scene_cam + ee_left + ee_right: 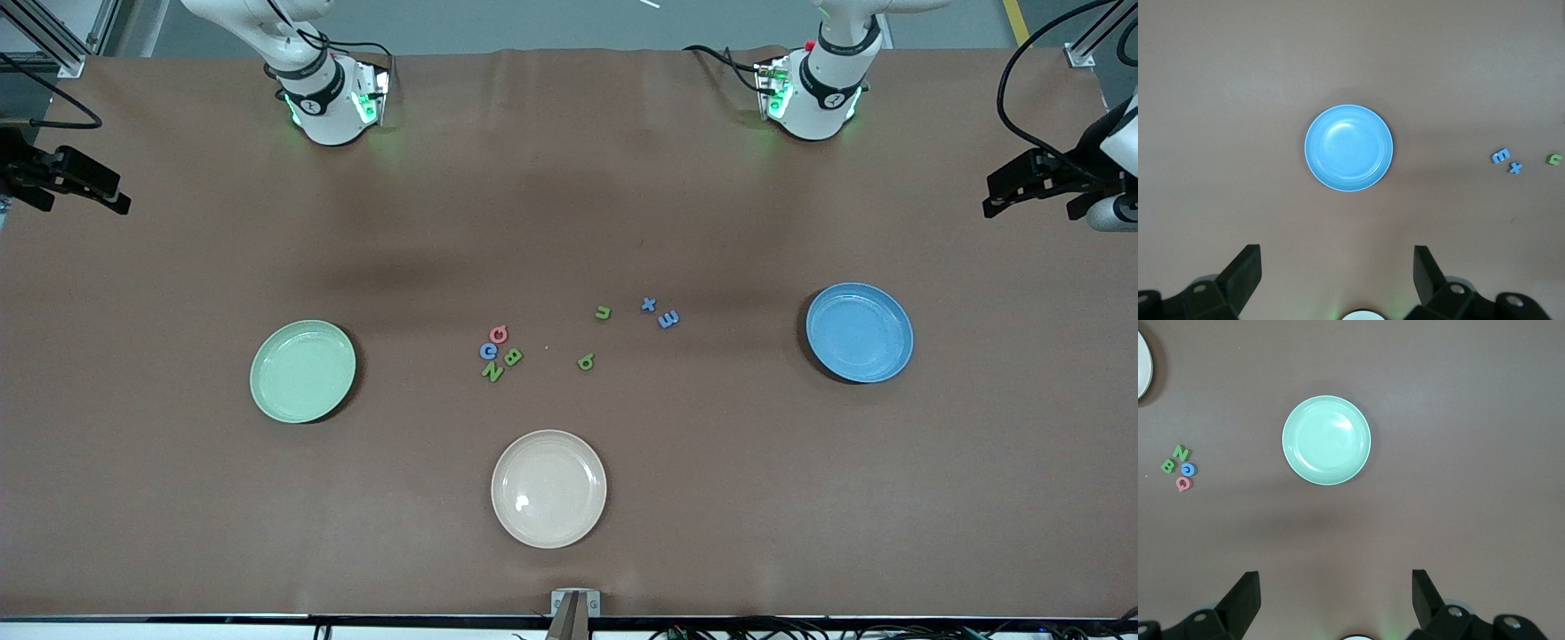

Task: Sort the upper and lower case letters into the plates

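The pale green plate [302,371] lies toward the right arm's end, the sky blue plate [860,332] toward the left arm's end; both are empty. Between them lie a pink Q [499,334], a blue letter [488,351], a green B [513,357] and a green N [492,372] in a cluster. Apart from these lie a green n [603,312], another green letter [585,361], a blue x [648,304] and a blue m [668,318]. My left gripper [1336,260] is open and empty, high over the table by the blue plate [1348,147]. My right gripper [1335,581] is open and empty, high over the table by the green plate [1327,440]. Both hands show in the front view.
A cream-beige plate [548,488] lies nearer the front camera than the letters, empty. My black grippers hang over both table ends, one at the right arm's end [62,178] and one at the left arm's end [1036,182]. The two arm bases [329,98] [813,93] stand at the table's back edge.
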{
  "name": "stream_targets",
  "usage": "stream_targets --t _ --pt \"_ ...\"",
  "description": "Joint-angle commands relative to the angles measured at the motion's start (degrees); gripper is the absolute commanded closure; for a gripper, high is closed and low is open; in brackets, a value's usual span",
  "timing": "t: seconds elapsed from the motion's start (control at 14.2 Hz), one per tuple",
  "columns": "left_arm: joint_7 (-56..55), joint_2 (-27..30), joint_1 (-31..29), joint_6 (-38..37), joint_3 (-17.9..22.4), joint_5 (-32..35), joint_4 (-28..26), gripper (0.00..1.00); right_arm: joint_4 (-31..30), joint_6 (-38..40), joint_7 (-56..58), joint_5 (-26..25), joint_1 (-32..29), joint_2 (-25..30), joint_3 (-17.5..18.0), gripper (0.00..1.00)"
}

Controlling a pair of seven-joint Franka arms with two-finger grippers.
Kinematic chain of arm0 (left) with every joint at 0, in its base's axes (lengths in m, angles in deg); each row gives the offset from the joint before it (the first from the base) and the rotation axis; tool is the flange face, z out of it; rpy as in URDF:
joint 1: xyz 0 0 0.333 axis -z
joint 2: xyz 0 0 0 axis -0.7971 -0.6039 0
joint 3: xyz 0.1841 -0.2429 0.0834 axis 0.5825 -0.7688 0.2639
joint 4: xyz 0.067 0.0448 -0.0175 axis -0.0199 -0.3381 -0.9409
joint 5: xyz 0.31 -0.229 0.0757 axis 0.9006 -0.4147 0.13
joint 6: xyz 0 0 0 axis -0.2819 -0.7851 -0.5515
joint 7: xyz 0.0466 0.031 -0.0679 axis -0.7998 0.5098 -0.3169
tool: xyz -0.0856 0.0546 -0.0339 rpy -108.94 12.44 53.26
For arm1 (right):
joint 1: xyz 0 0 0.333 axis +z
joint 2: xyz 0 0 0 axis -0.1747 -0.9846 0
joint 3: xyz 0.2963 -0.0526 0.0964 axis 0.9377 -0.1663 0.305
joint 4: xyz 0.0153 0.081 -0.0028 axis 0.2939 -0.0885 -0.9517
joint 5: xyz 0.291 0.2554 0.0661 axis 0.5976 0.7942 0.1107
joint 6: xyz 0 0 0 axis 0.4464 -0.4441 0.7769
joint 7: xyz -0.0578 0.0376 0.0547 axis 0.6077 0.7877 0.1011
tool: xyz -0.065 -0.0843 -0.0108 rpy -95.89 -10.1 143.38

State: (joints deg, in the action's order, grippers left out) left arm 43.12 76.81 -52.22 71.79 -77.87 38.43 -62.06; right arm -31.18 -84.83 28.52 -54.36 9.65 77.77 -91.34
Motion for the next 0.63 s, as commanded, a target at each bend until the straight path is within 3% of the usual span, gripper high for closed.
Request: stream_targets --t 0.0,0.21,0.56 --pt "0.04 -1.59 1.03 -0.43 -0.29 0.01 0.07 0.00 -2.14 -1.47 0.78 0.88 0.06 2.03 0.23 0.00" --pt "-2.67 -5.09 3.49 0.27 -1.25 -4.73 0.51 0.00 -2.14 -1.38 0.69 0.88 0.06 1.94 0.32 0.00" --pt "-13.21 -12.30 10.69 6.33 -4.51 -5.27 0.51 0.00 -2.14 -1.03 0.69 2.55 -0.20 1.94 0.14 0.00"
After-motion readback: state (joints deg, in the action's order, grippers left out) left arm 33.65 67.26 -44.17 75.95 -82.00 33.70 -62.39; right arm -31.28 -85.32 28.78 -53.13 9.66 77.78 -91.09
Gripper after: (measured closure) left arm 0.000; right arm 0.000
